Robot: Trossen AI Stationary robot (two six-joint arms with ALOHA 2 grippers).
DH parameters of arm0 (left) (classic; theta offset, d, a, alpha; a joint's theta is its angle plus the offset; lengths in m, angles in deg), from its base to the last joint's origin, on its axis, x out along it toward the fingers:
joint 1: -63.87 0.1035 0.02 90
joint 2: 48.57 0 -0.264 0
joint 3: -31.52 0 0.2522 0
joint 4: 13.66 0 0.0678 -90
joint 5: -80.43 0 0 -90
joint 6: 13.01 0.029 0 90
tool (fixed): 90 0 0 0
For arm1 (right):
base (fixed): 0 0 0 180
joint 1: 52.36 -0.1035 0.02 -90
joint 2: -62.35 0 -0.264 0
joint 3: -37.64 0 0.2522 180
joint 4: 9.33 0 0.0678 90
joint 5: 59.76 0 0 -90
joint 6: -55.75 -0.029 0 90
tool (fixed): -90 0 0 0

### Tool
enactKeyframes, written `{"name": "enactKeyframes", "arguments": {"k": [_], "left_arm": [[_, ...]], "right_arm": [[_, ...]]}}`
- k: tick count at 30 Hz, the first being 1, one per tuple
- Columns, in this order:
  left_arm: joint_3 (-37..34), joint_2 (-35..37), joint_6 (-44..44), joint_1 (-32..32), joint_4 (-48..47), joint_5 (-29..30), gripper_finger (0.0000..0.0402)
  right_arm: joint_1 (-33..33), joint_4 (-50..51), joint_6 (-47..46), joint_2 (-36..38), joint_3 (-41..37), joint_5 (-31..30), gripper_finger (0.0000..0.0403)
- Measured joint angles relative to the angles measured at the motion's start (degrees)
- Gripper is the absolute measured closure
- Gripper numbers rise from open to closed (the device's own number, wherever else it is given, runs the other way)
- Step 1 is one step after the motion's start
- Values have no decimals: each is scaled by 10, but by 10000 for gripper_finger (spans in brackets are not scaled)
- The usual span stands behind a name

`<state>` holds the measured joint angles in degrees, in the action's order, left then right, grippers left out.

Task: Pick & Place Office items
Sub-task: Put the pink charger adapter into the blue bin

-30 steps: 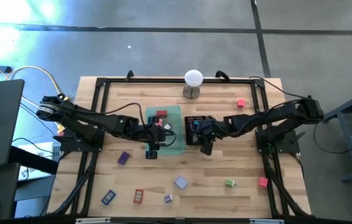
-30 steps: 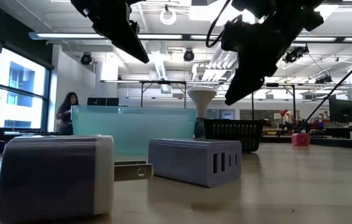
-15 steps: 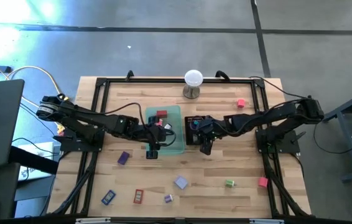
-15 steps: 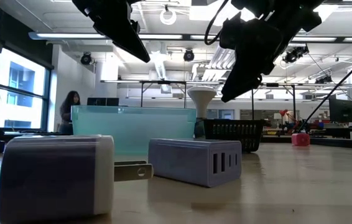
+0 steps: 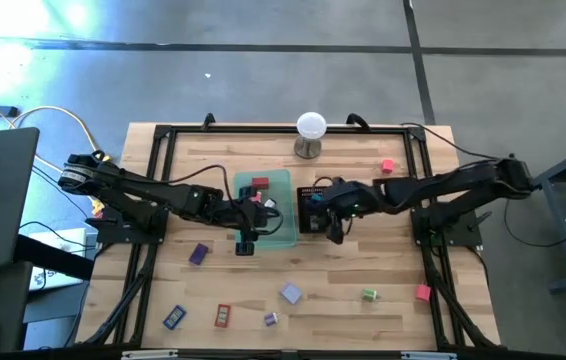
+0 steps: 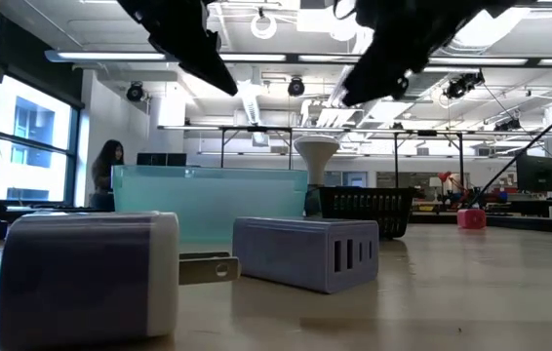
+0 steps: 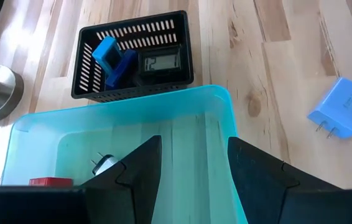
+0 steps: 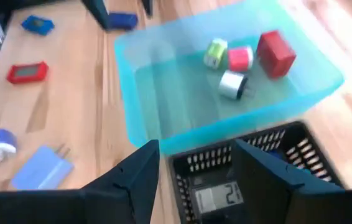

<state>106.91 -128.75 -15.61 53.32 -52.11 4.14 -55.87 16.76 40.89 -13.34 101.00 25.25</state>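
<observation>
Office items lie in three groups: several sit in the translucent green tray (image 5: 281, 200), several in the black mesh tray (image 5: 310, 222), and the remainder are scattered across the table (image 5: 343, 270). Loose pieces include a purple block (image 5: 199, 253), a blue item (image 5: 174, 317), a red item (image 5: 223, 315), a lavender charger (image 5: 290, 292), a green piece (image 5: 369, 294) and two pink blocks (image 5: 422, 292).

The left gripper (image 7: 191, 168) hangs above the green tray with its jaws parted and nothing between them. The right gripper (image 8: 191, 171) hangs above the mesh tray, jaws likewise apart and empty.

Risk assessment: both grippers stand near each other over adjoining trays, so simultaneous moves could bring the arms into contact. A low sweep outward could catch a tray wall and shift its contents. The small loose pieces may slip from a poorly centred pinch.
</observation>
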Motion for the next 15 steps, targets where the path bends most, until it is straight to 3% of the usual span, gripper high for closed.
{"name": "enactKeyframes", "arguments": {"k": [8, 15], "left_arm": [[0, 0, 0, 0, 29, 0, 225], [0, 0, 0, 0, 55, 0, 225]], "right_arm": [[-35, 55, -3, 109, -2, 41, 215], [-40, 206, -138, 179, -2, -50, 215]]}}
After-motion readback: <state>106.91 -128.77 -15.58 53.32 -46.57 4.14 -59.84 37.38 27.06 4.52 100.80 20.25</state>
